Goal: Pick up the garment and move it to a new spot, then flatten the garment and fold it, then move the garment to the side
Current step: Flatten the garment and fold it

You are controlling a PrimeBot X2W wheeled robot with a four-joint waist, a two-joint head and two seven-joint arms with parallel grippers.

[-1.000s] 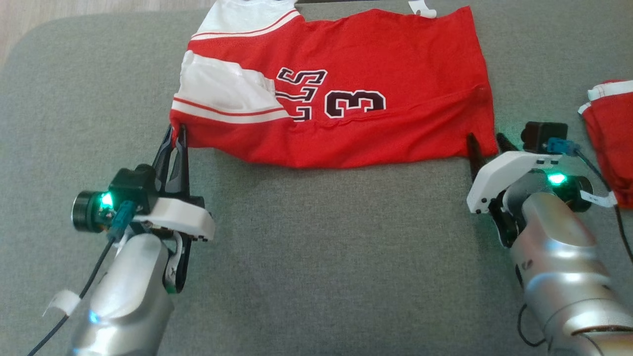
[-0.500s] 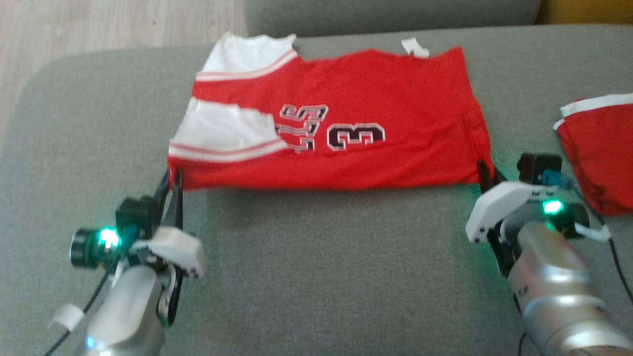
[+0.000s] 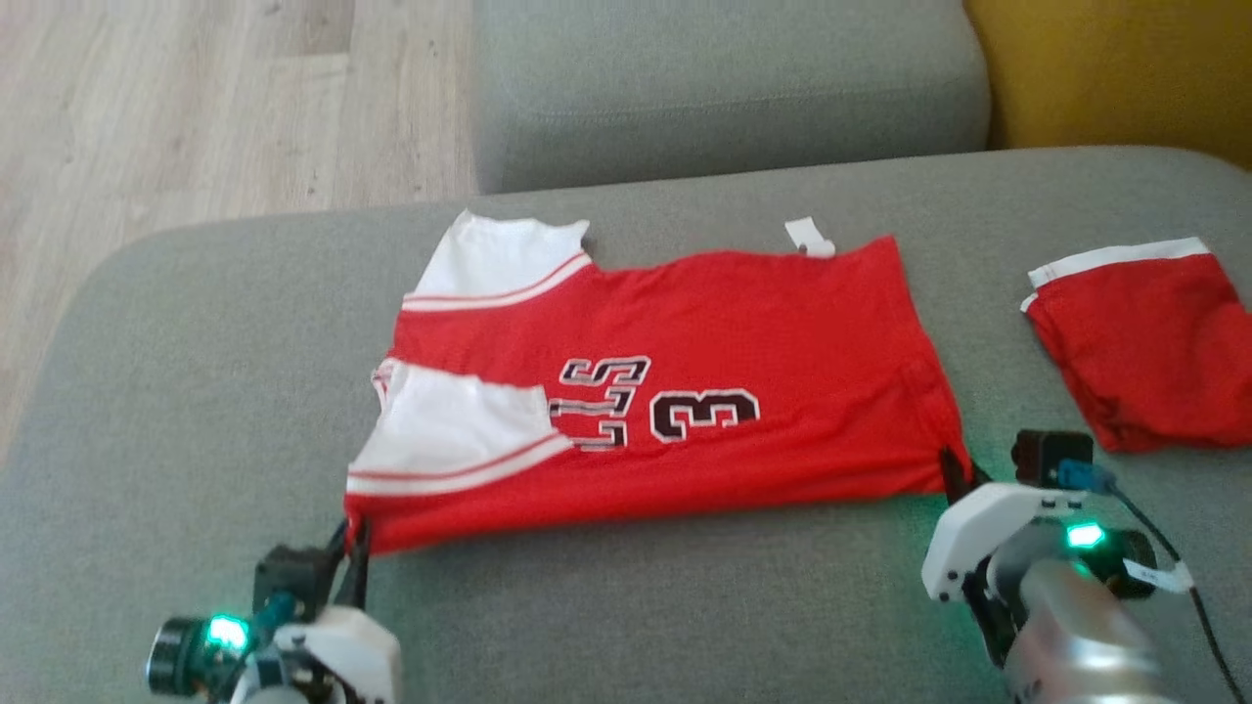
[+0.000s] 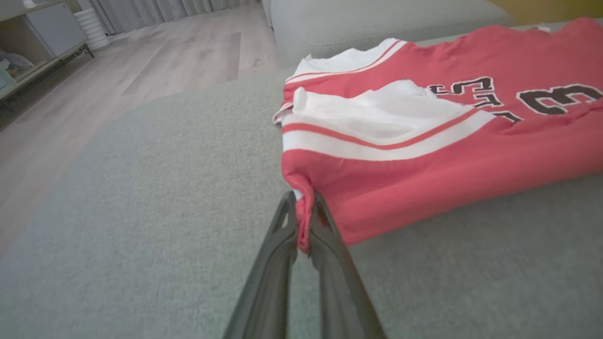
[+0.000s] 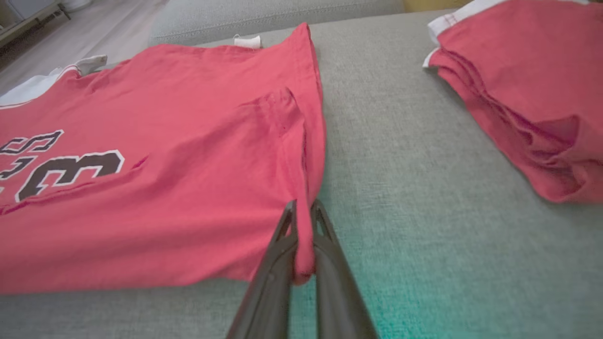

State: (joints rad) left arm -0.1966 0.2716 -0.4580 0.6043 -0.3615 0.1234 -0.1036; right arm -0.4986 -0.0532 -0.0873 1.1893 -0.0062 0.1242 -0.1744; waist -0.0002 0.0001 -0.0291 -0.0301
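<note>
The garment (image 3: 685, 391) is a red jersey with white striped sleeves and a black number 3, folded lengthwise on the grey sofa cushion (image 3: 626, 606). My left gripper (image 3: 350, 540) is shut on its near left corner, and the left wrist view shows red cloth (image 4: 424, 155) pinched between the fingers of the left gripper (image 4: 303, 200). My right gripper (image 3: 954, 467) is shut on the near right corner. In the right wrist view a fold of the garment (image 5: 141, 188) hangs between the closed fingertips of the right gripper (image 5: 304, 207). The near edge is pulled straight between the two grips.
A second red garment with white trim (image 3: 1144, 342) lies folded at the right of the cushion (image 5: 532, 94). The sofa back (image 3: 724, 88) rises behind, with a yellow cushion (image 3: 1115, 68) at the far right. Wooden floor (image 3: 196, 108) lies beyond the cushion's left edge.
The right gripper has shut on the garment's near right corner. The head camera has tilted up, so everything sits lower in its view. The near edge is now taut.
</note>
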